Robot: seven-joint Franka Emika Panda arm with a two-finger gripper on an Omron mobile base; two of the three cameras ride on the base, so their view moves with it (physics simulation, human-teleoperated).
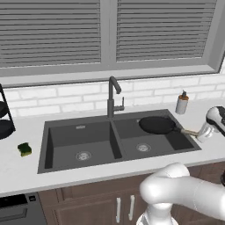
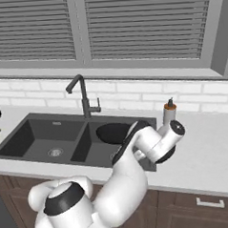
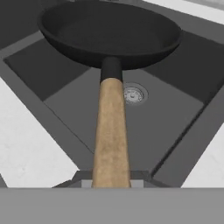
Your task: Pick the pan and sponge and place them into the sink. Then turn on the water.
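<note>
The pincer point(image 1: 196, 132) pinches the wooden handle of the pan point(image 1: 157, 125), held level above the right basin of the sink point(image 1: 79, 127); lower it flat over the drain point(image 3: 133, 94) before spreading; the sponge point(image 1: 24, 149) waits on the counter point(image 1: 17, 169).

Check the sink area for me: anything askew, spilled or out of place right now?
Nothing spilled or damaged. The pan hangs above the right basin of the sink, held by its wooden handle, not set down. The sponge lies on the counter left of the sink. No water at the faucet.
</note>
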